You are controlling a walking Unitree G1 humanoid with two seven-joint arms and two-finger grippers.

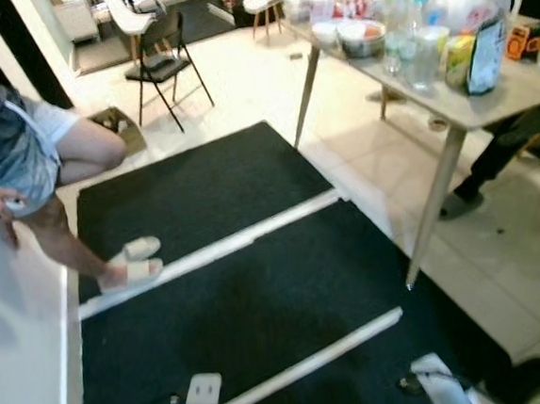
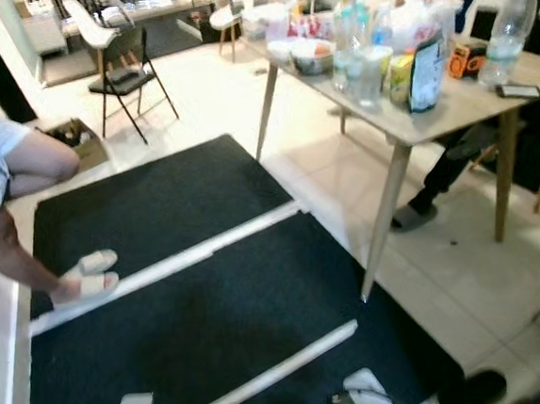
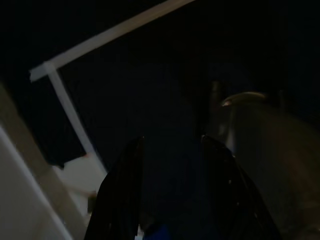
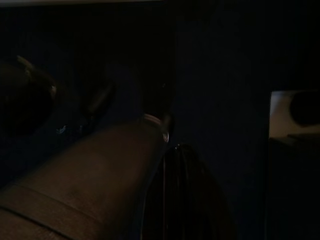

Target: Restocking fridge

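Observation:
A wooden table (image 1: 516,95) stands at the right and carries groceries: clear water bottles (image 1: 406,29), a green carton (image 1: 459,61), a dark bag (image 1: 489,50), a grey bowl (image 1: 362,38) and a tall bottle (image 2: 510,25). Both arms hang low and idle. In the dark left wrist view my left gripper (image 3: 172,145) is open over the black mat, nothing between its fingers. The right wrist view is almost black: a single dark finger (image 4: 185,195) beside a brownish rounded shape.
Black floor mats (image 1: 260,307) with white strips (image 1: 208,253) lie ahead. A person (image 1: 20,158) in white sandals (image 1: 131,261) sits at the left. Another person's leg (image 1: 493,159) is under the table. A folding chair (image 1: 165,65) and a cardboard box (image 1: 117,126) stand farther back.

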